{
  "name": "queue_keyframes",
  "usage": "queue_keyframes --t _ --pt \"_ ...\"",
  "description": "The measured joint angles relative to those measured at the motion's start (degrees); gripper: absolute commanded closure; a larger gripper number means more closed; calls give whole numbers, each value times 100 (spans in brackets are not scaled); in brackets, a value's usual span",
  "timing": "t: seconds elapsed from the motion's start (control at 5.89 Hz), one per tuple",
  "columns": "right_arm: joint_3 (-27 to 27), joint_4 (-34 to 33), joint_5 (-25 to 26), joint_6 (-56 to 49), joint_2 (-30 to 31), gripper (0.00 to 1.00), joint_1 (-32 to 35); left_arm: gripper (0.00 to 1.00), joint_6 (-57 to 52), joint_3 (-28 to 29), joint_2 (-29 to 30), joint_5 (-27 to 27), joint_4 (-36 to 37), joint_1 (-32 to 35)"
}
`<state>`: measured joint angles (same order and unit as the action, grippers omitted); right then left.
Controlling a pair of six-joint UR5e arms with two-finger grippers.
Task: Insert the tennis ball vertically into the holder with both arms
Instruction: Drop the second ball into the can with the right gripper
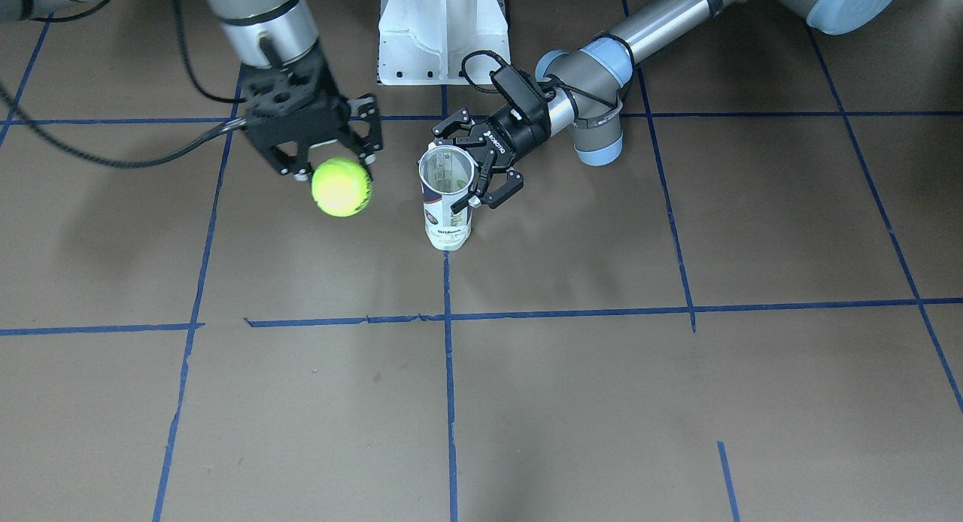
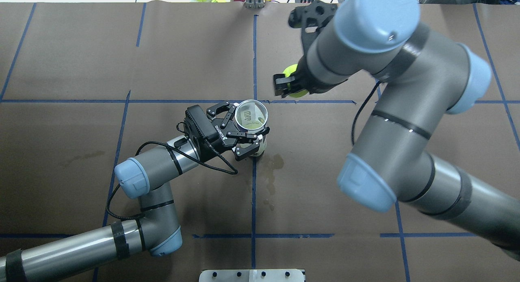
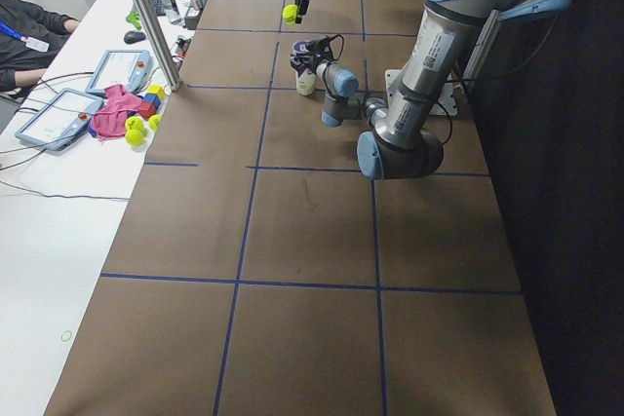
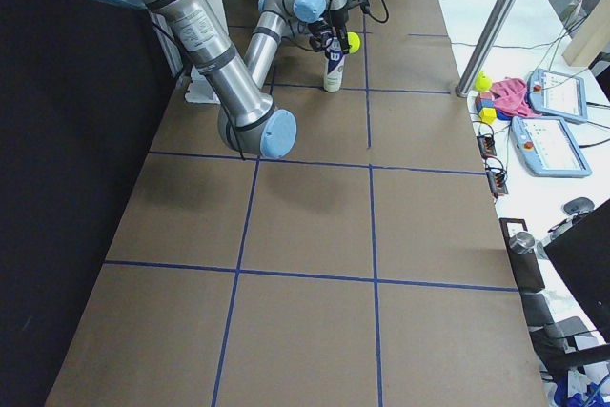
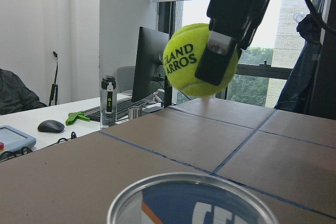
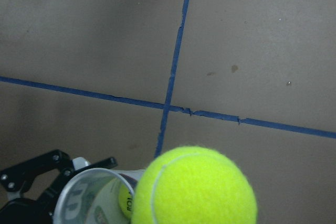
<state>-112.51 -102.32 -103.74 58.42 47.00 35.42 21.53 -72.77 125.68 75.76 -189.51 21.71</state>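
Pinching tennis ball (image 1: 341, 186) aloft in right tool (image 1: 340, 165), above and beside upright holder (image 1: 447, 206) clasped by left tool (image 1: 475, 167); open mouth lying toward robot's left.

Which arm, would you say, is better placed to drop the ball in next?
Right: the right claw grips the tennis ball, raised beside the open holder; the left claw is clamped around the holder.
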Motion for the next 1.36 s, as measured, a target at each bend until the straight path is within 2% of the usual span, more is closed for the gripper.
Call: queue_keyframes --t 0.34,0.68,0.85,1.02,1.19,1.36 --pt "15 -81 312 291 -262 92 -389 12 0 0 0 0 4 0" --pt "47 -84 403 323 -386 85 -461 12 3 0 4 0 10 0" --pt "55 -77 421 321 -433 61 -468 12 7 0 6 0 10 0" --pt "63 -69 430 320 -467 28 -472 12 8 0 6 0 10 0" --pt "66 -63 475 319 -480 6 -492 12 9 0 3 0 8 0" --pt "65 -61 544 319 -481 4 -521 12 9 0 1 0 6 0"
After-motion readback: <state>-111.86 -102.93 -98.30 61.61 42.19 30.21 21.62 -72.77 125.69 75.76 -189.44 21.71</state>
